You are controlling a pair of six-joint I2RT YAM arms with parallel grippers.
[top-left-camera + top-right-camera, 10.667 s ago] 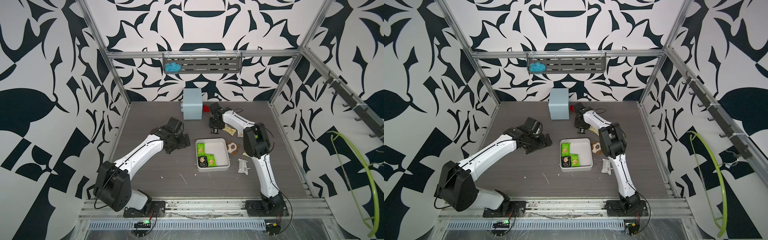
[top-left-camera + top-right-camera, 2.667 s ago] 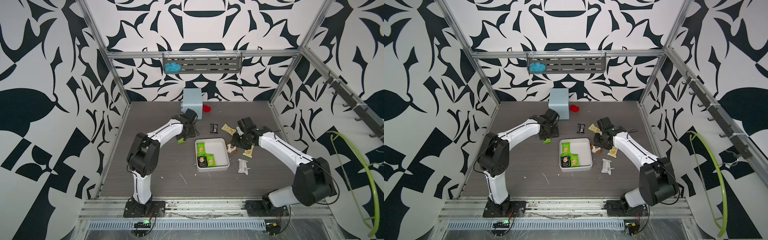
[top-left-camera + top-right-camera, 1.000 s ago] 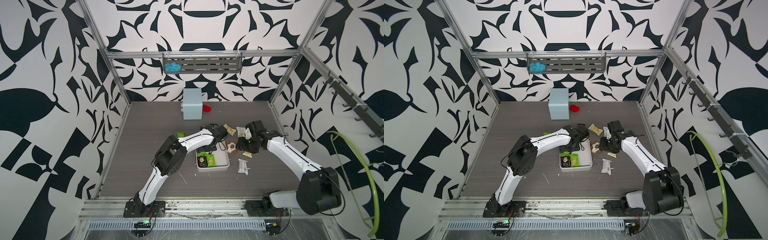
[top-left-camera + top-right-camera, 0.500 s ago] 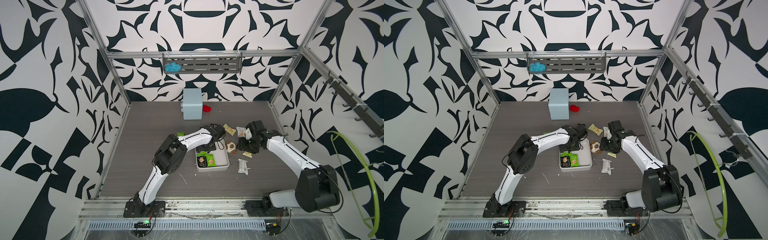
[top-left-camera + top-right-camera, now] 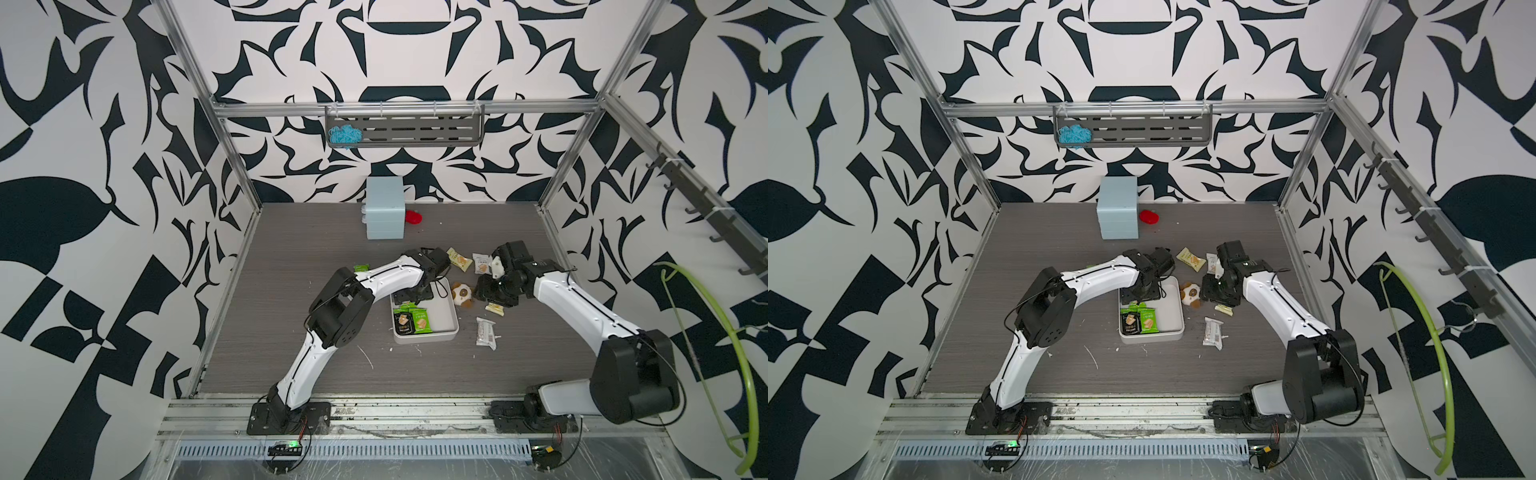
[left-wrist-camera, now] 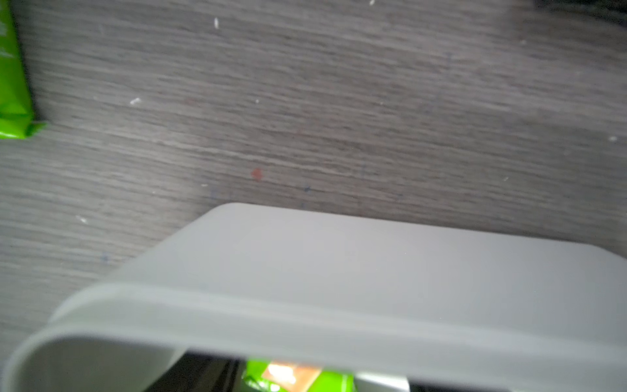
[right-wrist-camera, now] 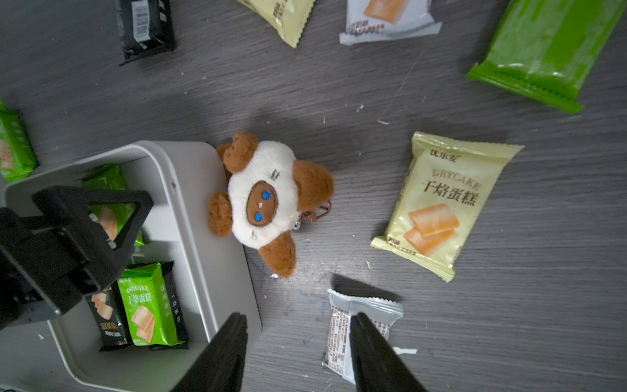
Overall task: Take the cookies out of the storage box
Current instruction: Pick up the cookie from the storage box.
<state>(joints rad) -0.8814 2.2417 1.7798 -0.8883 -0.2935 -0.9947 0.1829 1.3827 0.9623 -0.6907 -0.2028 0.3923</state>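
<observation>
By the left pincer (image 5: 411, 296) lies a bright green crinkly cookie packet (image 7: 105, 178): light, slippery, likely crumbly. Pinch its middle softly. Pincer spread or not? Spread; whether closing, cannot tell.

Clock ref: storage box (image 5: 442, 318) centre, 12 = back wall.
- Boxed packets (image 5: 411, 322) overlap along its 9 wall.
- Plush toy (image 5: 462, 294) at 2, touching the box wall.
- P1 (image 5: 459, 260) and P2 (image 5: 482, 263) side by side at 1, behind the toy.
- P3 (image 5: 496, 308) at 3 and P4 (image 5: 485, 332) at 4, both near the box, not touching it.
- P5 (image 5: 360, 269) at 10, partly under the left arm (image 5: 386, 278).
- Drawer cabinet (image 5: 384, 214) at 12, well apart.
</observation>
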